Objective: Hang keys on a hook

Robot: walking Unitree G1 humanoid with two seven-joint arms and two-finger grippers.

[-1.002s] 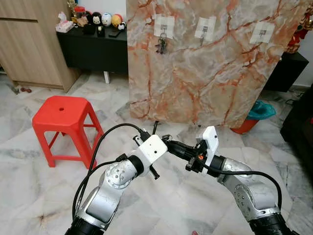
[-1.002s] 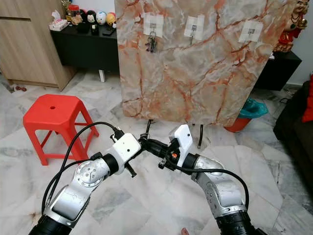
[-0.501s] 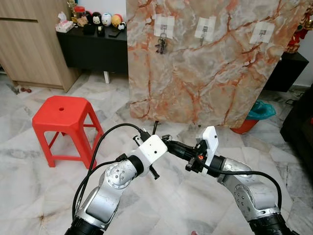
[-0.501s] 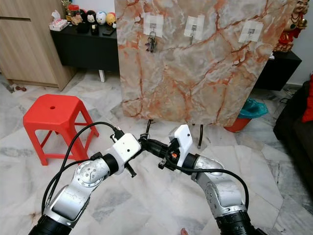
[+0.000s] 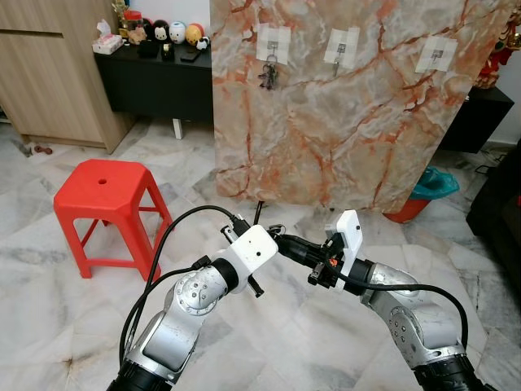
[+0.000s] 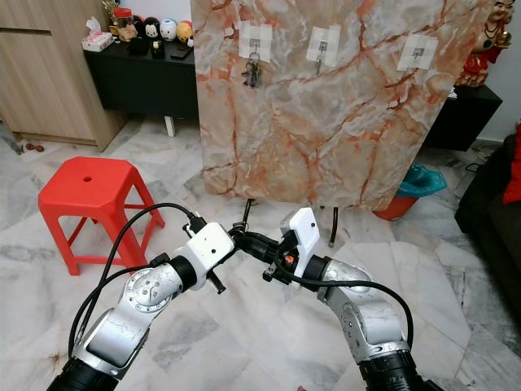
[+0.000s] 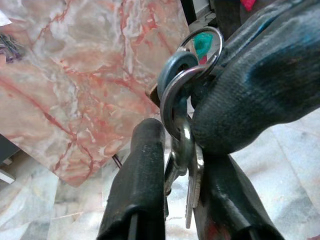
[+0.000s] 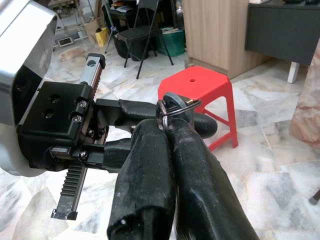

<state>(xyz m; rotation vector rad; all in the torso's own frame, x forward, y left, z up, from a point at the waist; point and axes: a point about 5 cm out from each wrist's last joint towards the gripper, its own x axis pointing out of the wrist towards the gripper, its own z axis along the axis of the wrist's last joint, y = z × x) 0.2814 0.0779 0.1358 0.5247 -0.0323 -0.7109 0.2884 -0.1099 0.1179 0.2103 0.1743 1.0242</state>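
A small bunch of keys (image 7: 181,135) on a metal ring is held low in front of me, where both grippers meet. My left gripper (image 5: 279,239) is slightly open around the keys, which sit between its two black fingers (image 7: 137,200). My right gripper (image 5: 309,252) comes from the opposite side and is shut on the ring (image 8: 172,106). Beyond them stands a marble board (image 5: 342,122) with three hooks on white patches. Another key bunch (image 5: 268,77) hangs on the left hook (image 5: 273,45). The middle hook (image 5: 341,47) and right hook (image 5: 437,54) are bare.
A red plastic stool (image 5: 104,187) stands on the marble floor to my left. A black cabinet (image 5: 155,77) with figurines and a wooden cupboard (image 5: 49,73) are behind it. A bin with a teal liner (image 5: 427,189) sits at the board's right foot.
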